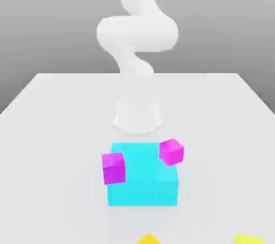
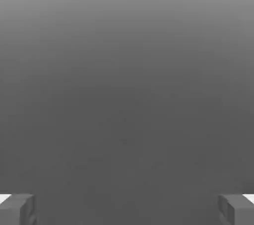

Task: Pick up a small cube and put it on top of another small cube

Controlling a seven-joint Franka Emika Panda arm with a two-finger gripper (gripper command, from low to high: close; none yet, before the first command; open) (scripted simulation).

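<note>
Gripper, two-fingered (image 2: 127, 209): jaws standing wide apart, holding nothing, presumably leaving room for a cube; white jointed robot arm (image 1: 137, 33): raised, apparently carrying it well above the blocks; below the gripper, magenta cube (image 1: 171, 152) and purple cube (image 1: 114, 168): overlapping cyan rectangular block (image 1: 143, 192), which is perhaps supporting them; contact and intended pair remaining unclear
</note>
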